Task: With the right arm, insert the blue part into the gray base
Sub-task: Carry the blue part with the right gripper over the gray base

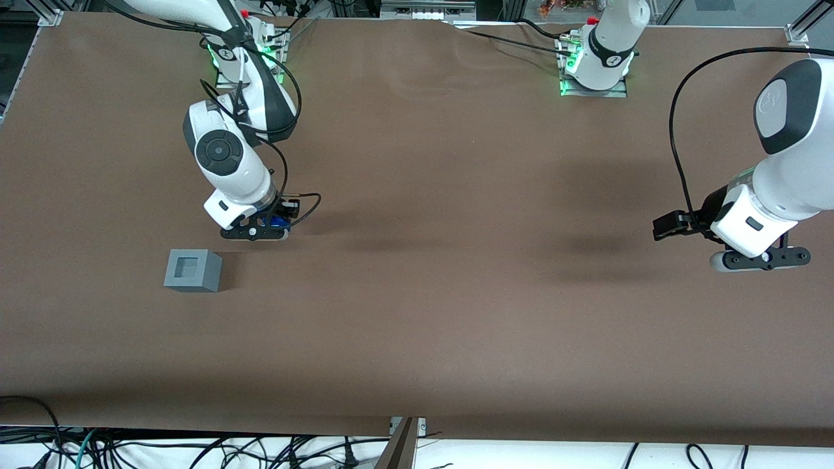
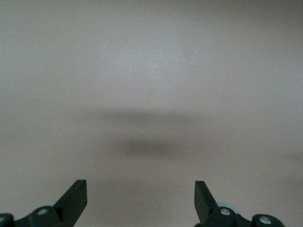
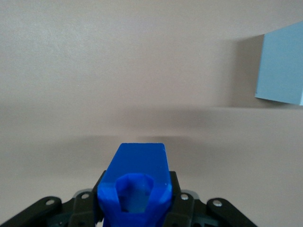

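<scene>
- Front view: in the left middle of the frame the right arm (image 1: 228, 156) holds its gripper (image 1: 255, 232) above the worktop (image 1: 456, 293), closed on the one blue part (image 1: 277, 221). The one gray base (image 1: 192, 270) stands lower left of it, nearer the camera, recess up and empty.
- Right wrist view: the blue part (image 3: 135, 184) sits clamped between the jaws, and one face of the gray base (image 3: 281, 68) shows apart from it.
- Step, as I judge: carrying. Next, bring the part over the recess, align it, then lower.

Blue part (image 3: 135, 182): glossy smooth plastic, clamped in matt black hand (image 1: 255, 232) above bench. Gray base (image 1: 192, 270): matt plastic. Bench (image 1: 456, 312): matt brown covering, faintly rippled. Right arm (image 1: 231, 156): glossy white shell.
</scene>
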Available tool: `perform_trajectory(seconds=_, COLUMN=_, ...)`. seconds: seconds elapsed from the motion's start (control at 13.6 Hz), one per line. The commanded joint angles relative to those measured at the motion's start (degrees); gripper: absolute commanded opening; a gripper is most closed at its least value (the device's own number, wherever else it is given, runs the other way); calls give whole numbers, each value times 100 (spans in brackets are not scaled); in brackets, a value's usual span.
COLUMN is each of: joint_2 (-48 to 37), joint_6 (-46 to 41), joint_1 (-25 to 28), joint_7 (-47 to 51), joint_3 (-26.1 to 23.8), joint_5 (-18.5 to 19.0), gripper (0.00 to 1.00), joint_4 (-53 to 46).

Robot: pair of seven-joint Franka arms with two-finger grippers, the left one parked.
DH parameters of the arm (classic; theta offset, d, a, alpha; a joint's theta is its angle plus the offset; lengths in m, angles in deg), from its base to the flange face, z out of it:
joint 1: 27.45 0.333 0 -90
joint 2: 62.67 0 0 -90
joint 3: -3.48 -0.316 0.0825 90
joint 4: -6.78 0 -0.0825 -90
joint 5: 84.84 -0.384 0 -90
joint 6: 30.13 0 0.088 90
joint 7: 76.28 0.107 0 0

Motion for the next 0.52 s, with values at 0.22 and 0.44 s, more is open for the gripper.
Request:
perform_trajectory(seconds=0.22, joint_2=-114, joint_6=-954, joint_1=-58, joint_7=-1011, joint_3=763, joint_5=-41, gripper=0, joint_4=-901)
perform_trajectory(seconds=0.44, joint_2=53, joint_6=-963, joint_1=-532, joint_7=-1064, joint_3=772, joint_5=-32, gripper=0, joint_4=-1393)
